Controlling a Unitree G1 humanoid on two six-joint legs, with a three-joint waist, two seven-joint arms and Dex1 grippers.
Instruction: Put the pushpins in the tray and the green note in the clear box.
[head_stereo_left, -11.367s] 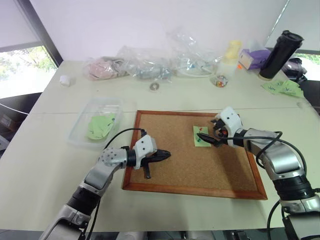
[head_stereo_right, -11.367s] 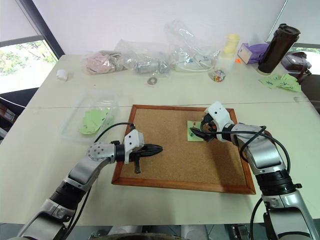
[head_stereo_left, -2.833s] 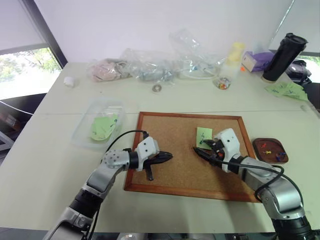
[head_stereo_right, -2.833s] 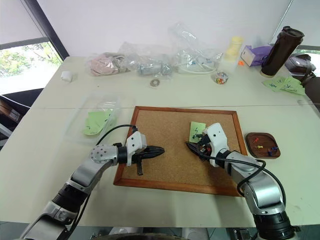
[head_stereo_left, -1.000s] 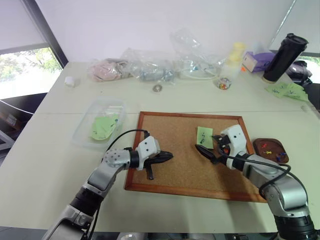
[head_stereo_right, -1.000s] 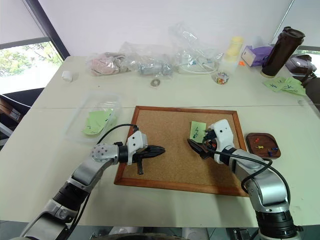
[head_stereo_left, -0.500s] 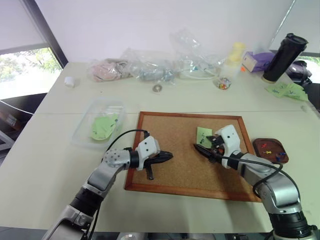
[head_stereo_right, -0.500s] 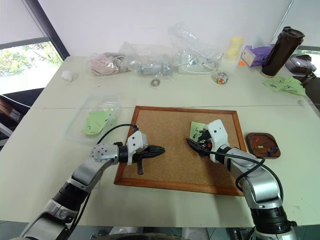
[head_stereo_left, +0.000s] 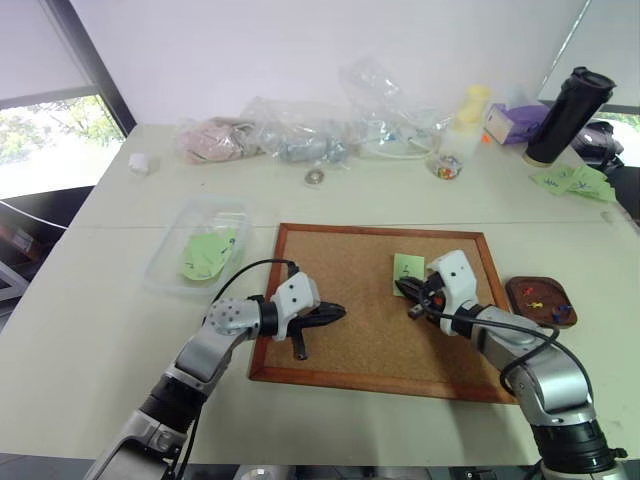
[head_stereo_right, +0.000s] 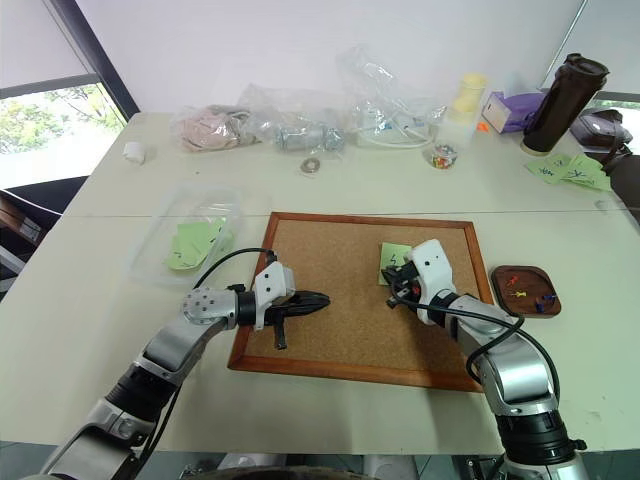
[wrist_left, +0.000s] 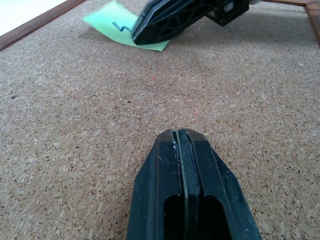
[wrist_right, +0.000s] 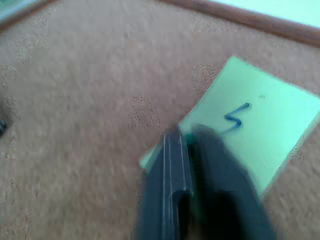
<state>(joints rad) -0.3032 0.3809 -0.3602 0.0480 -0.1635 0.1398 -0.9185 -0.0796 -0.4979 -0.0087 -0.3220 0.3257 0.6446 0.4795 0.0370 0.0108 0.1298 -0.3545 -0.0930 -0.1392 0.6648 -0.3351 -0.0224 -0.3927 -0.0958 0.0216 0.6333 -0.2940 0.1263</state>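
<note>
The green note (head_stereo_left: 408, 266) lies flat on the cork board (head_stereo_left: 350, 335), a blue scribble on it. My right gripper (head_stereo_left: 404, 289) is at the note's near corner, and the right wrist view shows its jaws shut there (wrist_right: 182, 136) with a green pushpin between them. My left gripper (head_stereo_left: 338, 311) rests shut and empty on the board's left part (wrist_left: 181, 134). The tray (head_stereo_left: 511, 293) sits right of the board and holds the other pushpins (head_stereo_left: 538, 295). The clear box (head_stereo_left: 165, 262) stands left of the board with green slips inside.
Wrinkly clear bags (head_stereo_left: 300, 130) line the table's back. A small glass jar (head_stereo_left: 445, 163), a pale bottle (head_stereo_left: 470, 105) and a black tumbler (head_stereo_left: 565, 112) stand at the back right. Loose green slips (head_stereo_left: 570, 178) lie near the right edge.
My right gripper has closed from wide open onto a green pushpin in the note. The left arm has stayed still.
</note>
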